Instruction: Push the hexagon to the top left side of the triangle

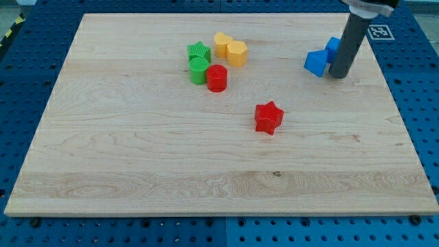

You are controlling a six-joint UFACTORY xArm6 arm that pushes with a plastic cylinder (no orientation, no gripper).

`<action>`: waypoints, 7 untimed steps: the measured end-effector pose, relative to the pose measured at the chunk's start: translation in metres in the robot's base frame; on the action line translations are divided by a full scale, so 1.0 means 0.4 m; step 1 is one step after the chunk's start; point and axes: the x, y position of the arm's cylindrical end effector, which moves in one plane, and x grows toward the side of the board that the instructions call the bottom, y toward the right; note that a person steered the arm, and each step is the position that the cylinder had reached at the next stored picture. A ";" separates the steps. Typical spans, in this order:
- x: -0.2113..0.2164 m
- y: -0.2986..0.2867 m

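My tip (338,75) touching blue blocks (316,63) at surface (137,158) top right; no fingers fitted; no legible writing.

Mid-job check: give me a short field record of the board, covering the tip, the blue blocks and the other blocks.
tip: my tip at the view's upper right, against the blue blocks
blue blocks: blue triangle left of the tip; second blue block behind the rod, shape unclear
upper-centre cluster: green star, green cylinder, red cylinder, two yellow blocks
alone: red star, near centre
surface: wooden board
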 end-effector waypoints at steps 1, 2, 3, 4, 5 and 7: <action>-0.018 -0.029; -0.089 -0.050; -0.115 -0.048; -0.095 -0.045; -0.035 -0.103; -0.040 -0.334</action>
